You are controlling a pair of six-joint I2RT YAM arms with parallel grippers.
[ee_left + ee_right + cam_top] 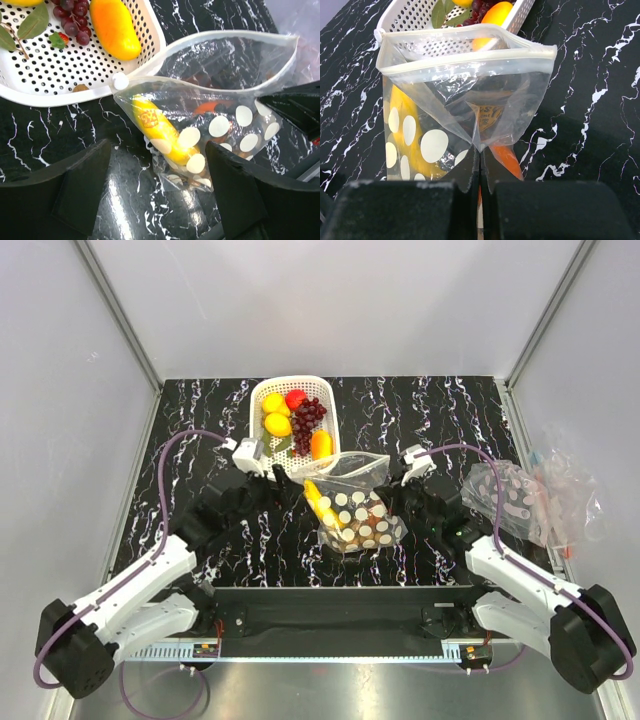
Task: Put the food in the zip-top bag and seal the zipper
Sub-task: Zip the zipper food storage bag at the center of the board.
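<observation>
Mid-frame, we see the right gripper (480,164) pinching the zip-top bag (465,85) to prop its mouth open (banana (152,127) inside), while the left gripper (157,167) gapes empty.

A black table (450,410) veined with white (a marble pattern) spans a pale booth. The back wall (330,300) is plain grey-white, as are the left wall (50,390) and the right wall (595,330). Slim metal posts (120,318) mark the rear corners. A brushed metal ledge (330,695) borders the near edge. The light is soft and even.
</observation>
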